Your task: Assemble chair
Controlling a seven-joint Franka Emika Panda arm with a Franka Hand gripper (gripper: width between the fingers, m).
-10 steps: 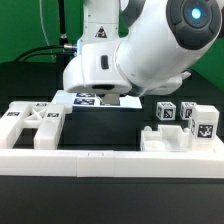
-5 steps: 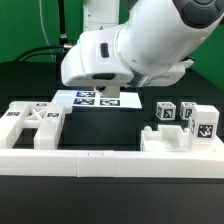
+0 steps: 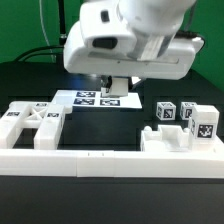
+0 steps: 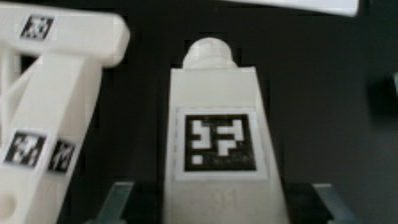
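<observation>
White arm housing hides most of the claw (image 4: 217, 203) from outside; wrist view shows it clamped on a tagged chair leg (image 4: 219, 125), a white tagged frame on the black desk (image 4: 151, 120) to its left.

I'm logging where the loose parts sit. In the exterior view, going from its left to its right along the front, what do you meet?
Notched chair frame piece → bare black table → low notched block → tagged blocky pieces. The long white border rail runs in front of them all.

The arm (image 3: 130, 35) is glossy white, with bulky rounded housings. Its gripper (image 3: 113, 85) has dark fingers (image 4: 118, 200).
</observation>
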